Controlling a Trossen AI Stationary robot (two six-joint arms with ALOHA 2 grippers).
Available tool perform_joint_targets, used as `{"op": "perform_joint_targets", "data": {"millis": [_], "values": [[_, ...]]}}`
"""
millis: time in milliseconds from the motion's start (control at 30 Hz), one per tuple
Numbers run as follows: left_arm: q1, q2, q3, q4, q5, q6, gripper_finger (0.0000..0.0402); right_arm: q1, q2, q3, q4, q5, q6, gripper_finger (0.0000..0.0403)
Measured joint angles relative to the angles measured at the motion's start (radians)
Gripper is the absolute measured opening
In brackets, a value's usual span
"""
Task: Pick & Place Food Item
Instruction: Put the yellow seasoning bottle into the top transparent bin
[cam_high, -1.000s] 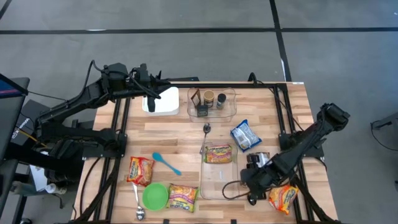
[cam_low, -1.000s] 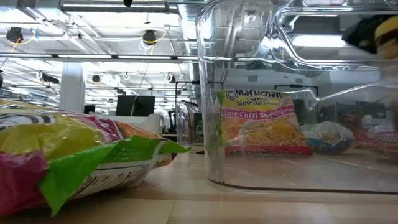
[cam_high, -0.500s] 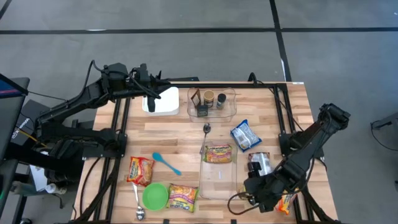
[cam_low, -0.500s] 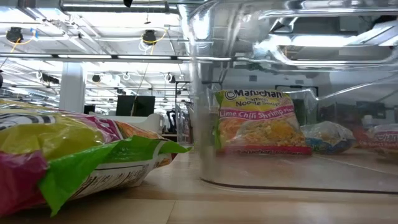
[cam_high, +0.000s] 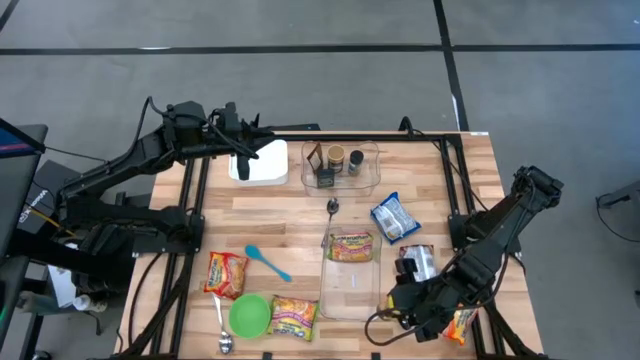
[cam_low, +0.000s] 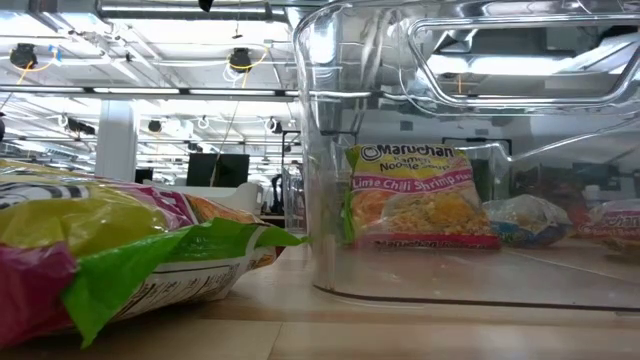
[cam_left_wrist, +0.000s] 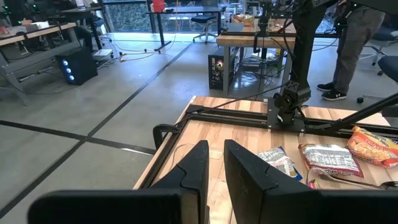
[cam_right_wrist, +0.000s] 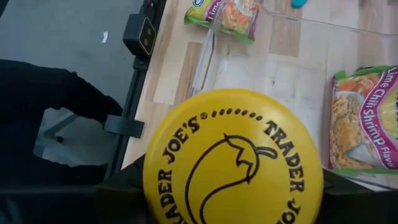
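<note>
Sitting between the right fingers — yellow can.

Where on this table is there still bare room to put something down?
Bare wood lies between the white box and the blue spoon, and in the clear bin's near half. It's crowded around the green bowl and the right gripper.

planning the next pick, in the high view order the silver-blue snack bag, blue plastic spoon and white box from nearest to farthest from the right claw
From the right claw:
1. Silver-blue snack bag, toward the table's middle right.
2. Blue plastic spoon, left of the clear bin.
3. White box, far-left corner.
</note>
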Motion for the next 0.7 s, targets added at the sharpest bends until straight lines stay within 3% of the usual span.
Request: {"op": "perform_joint_targets", "data": {"millis": [700], "values": [[0.0,0.0,0.0,0.0,0.0,0.0,0.0044,0.0,0.0,0.0,0.0,0.0,0.0,0.0197]]}}
